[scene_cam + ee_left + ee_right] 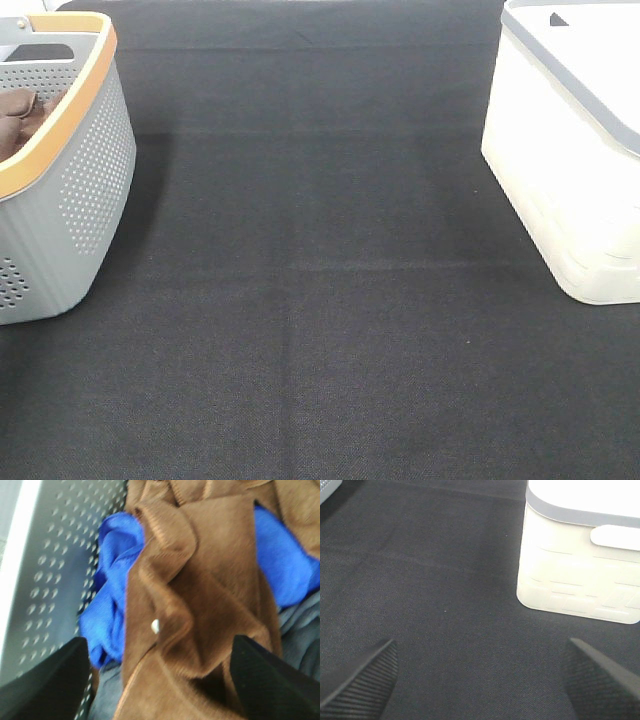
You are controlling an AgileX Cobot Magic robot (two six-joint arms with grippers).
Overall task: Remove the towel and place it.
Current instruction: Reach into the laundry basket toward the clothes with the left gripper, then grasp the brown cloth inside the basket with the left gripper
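Overhead, first entry: grey basket (75, 200), perforated walls, orange rim, standing at the left edge of the view and cut off by the frame. Brown towel (20, 115) inside the basket, only a small fold showing below the rim. White bin (560, 180) with a grey rim, well apart from the basket, at the opposite edge. Black worktop (320, 320) between basket and bin: a wide bare stretch, with open cloth also in front of the basket. Neither arm shows in this view.

Left wrist view: left fingers (45, 685) set wide apart inside the basket, holding nothing, one tip close to the perforated basket wall (55, 555). The towel (200, 595) lies crumpled between and beyond the tips; whether they touch it cannot be told. Blue cloth (117, 580) under the towel, pressed against the basket wall and showing again on the towel's far side. Grey cloth (305, 635) beneath both. Small white speck (155, 625) on a towel fold, too blurred to tell whether it is a label.

Right wrist view: right fingers (600, 680) spread wide, empty, over bare worktop (445, 580), well apart from the basket. The bin (575, 570) stands just ahead of them. A corner of the basket (327, 486) shows at the frame edge.
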